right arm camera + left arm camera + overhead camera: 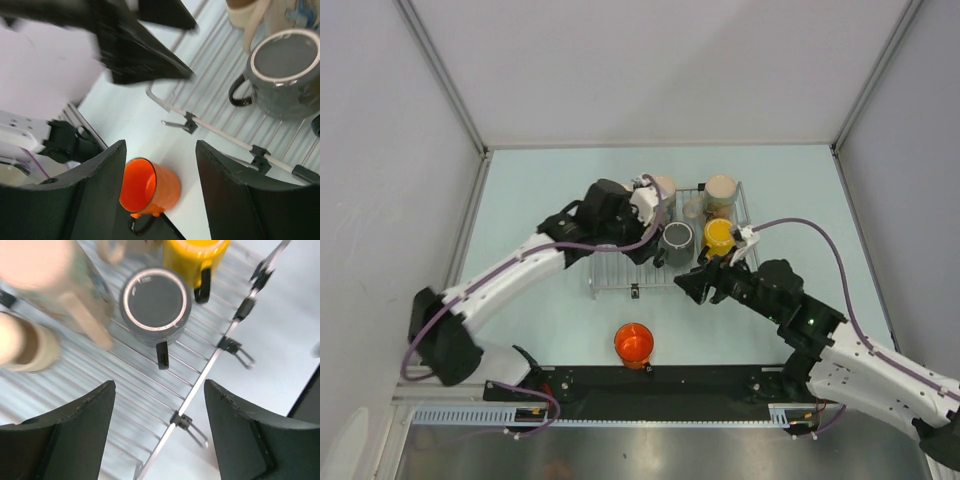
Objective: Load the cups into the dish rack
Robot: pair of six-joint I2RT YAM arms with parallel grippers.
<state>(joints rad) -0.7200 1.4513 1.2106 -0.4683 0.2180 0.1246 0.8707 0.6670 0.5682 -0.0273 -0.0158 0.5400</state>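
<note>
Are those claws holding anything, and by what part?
Nothing is held. Both are open: the left gripper over the rack, the right gripper apart from the orange mug.

In the left wrist view, a blurred cream mug [42, 275] and a second cream mug [22, 347] are cropped at the left, and the yellow mug [192, 257] at the top.

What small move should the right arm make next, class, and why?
Probably bring the right gripper toward the orange mug and lower over it. That mug stands alone on the table, outside the dish rack, while the grey mug and yellow mug already sit on the rack. Its fingers are open and empty.
</note>
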